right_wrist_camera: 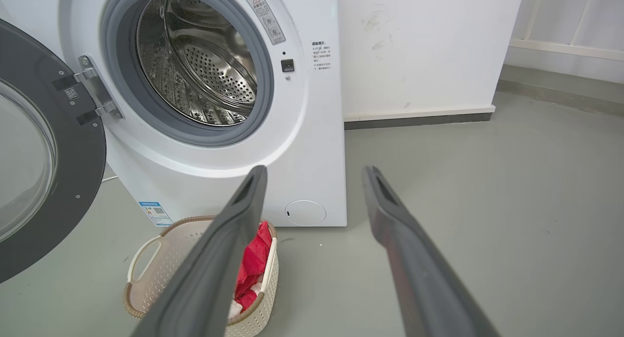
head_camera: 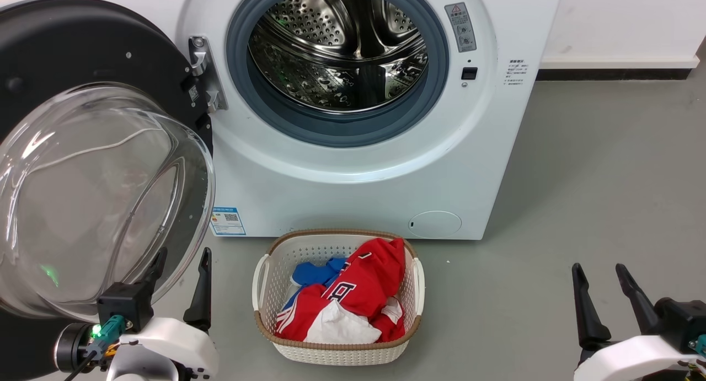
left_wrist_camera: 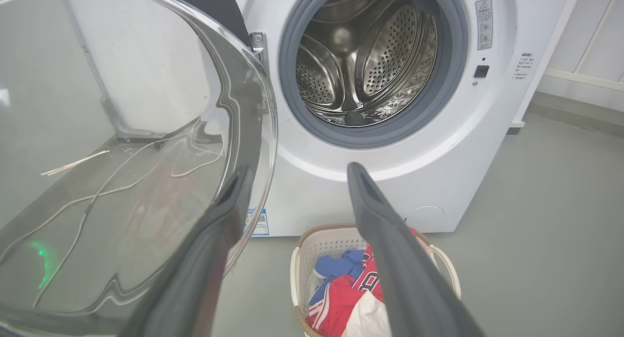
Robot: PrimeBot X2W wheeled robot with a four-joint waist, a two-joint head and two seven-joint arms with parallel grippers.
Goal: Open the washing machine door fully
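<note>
You can see the washing machine (head_camera: 353, 171) on the grey floor (head_camera: 579, 204), at the floor's back edge by the white wall (head_camera: 623, 17). The washing machine door (head_camera: 94, 166) is swung out wide on the left side, held by a metal hinge (head_camera: 204, 72). Its big clear glass bowl (left_wrist_camera: 122, 156) bulges toward you, and the round hole into the shiny steel drum (head_camera: 339, 44) is bare.

Your left claw (head_camera: 185, 254) is low down by the bottom of the door. Its two dark fingers are spread apart and hold nothing. One finger (left_wrist_camera: 209, 239) sits right by the rim of the glass bowl; you cannot tell if it touches.

Your right claw (head_camera: 598, 268) is far off on the other side, over bare floor. It is spread wide too, with nothing in it.

A white basket (head_camera: 336, 239) with red and blue clothes (head_camera: 369, 282) sits on the floor just in front of the machine.
</note>
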